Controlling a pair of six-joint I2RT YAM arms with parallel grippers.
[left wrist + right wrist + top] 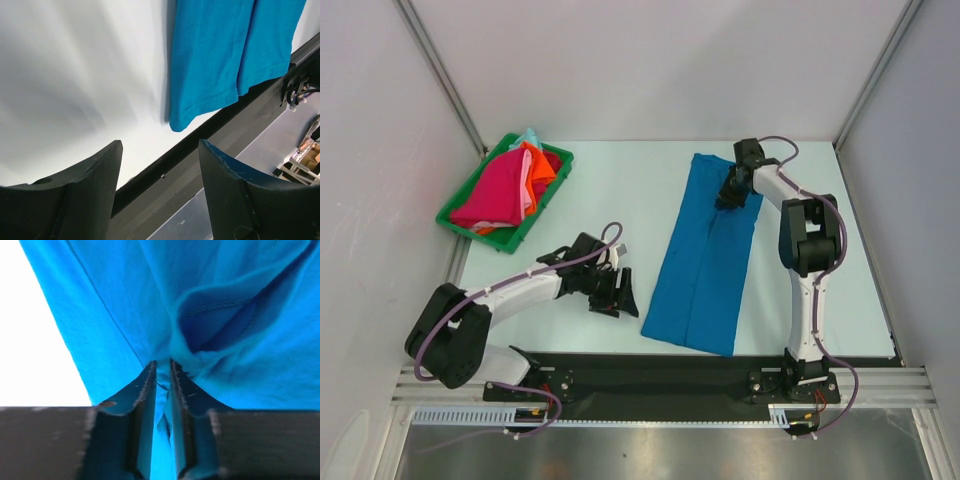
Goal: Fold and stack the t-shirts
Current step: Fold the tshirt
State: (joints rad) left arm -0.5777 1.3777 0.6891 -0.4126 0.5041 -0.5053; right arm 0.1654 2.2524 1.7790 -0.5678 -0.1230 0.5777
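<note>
blue t-shirt (705,255) | right fingers (142,400) release its far-end fold | left fingers (95,175) spread, apart from it

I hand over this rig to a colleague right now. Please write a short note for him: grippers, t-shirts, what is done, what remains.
Right gripper: opening on the blue t-shirt, releasing cloth near its far end.
Left gripper: open, empty, above the table beside the shirt's near left corner.
Other t-shirts: piled unfolded in the green tray, far left.
Done: blue t-shirt lies as a long strip, apparently folded lengthwise.
Left: fold it crosswise, then fold and stack the rest.
</note>
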